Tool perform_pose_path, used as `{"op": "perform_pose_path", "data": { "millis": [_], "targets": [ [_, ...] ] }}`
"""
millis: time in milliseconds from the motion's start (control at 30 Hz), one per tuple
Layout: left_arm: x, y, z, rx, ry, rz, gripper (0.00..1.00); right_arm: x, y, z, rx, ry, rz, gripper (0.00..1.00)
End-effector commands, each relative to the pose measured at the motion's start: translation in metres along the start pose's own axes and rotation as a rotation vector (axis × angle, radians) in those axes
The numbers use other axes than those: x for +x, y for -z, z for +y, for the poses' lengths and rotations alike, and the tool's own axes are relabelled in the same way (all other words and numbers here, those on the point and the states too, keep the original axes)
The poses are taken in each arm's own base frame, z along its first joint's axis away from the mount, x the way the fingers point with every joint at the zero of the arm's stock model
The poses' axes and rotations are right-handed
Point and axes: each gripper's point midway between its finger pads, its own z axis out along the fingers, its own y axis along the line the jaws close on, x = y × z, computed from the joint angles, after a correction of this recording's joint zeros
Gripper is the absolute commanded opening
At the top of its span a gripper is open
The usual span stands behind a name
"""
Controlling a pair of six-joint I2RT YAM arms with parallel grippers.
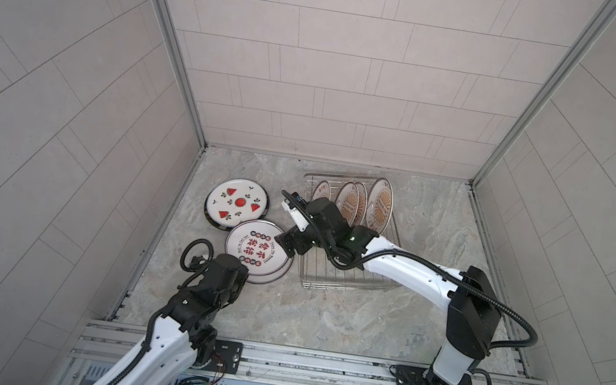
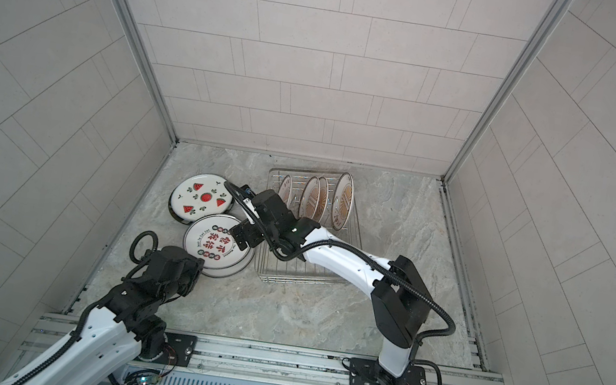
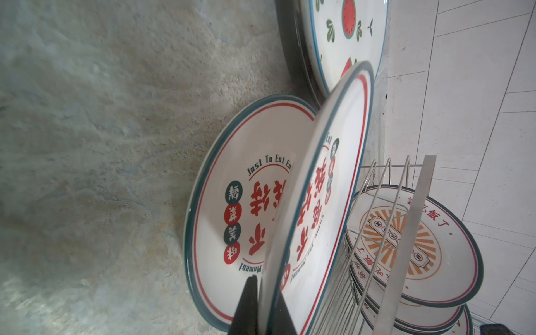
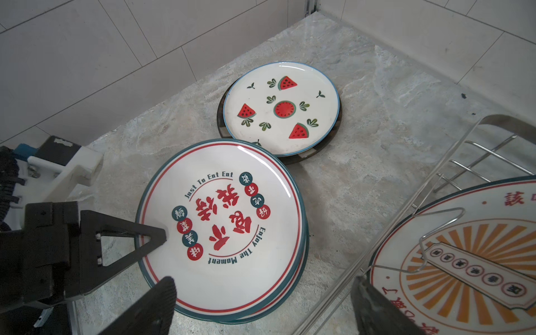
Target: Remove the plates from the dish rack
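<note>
Marble counter (image 1: 320, 319), left end effector (image 3: 264, 285) clamps red-character plate (image 3: 327, 203) (dish rack (image 1: 346, 283) beside)

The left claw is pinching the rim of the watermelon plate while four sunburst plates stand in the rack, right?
Not the watermelon plate. The left wrist view shows the left gripper shut on the rim of the red-character plate, holding it tilted. The watermelon plate lies flat, clear of that gripper. Four sunburst plates do stand in the dish rack.
</note>
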Motion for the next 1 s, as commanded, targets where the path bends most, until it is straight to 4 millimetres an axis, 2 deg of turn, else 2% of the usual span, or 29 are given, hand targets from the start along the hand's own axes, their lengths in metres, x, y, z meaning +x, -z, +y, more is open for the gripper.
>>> {"op": "perform_pose_path", "data": {
  "millis": [0, 233, 333, 500, 667, 733, 967],
  "targets": [
    [-0.002, -0.002, -0.005, 0.038, 0.069, -0.012, 0.0, -0.007, 0.004, 0.001, 0.005, 0.02, -0.004, 0.95],
    [0.0, -0.008, 0.007, 0.016, 0.092, -0.009, 0.0, -0.001, 0.004, -0.001, 0.019, 0.033, 0.01, 0.95],
    [0.001, -0.012, 0.015, -0.009, 0.095, -0.008, 0.03, 0.0, 0.006, -0.003, 0.028, 0.031, 0.008, 0.95],
    [0.0, -0.014, 0.016, -0.014, 0.077, -0.013, 0.12, -0.002, 0.008, -0.002, 0.021, 0.025, -0.002, 0.95],
    [-0.002, -0.016, 0.018, -0.018, 0.063, -0.029, 0.35, -0.001, 0.005, 0.001, 0.009, 0.031, 0.004, 0.95],
    [-0.006, -0.014, 0.019, -0.035, 0.045, -0.05, 0.41, -0.001, 0.004, 0.0, 0.011, 0.034, 0.008, 0.95],
    [-0.021, -0.005, 0.02, -0.094, -0.02, -0.125, 0.42, 0.001, 0.005, -0.001, 0.016, 0.036, 0.024, 0.95]
  ]
}}
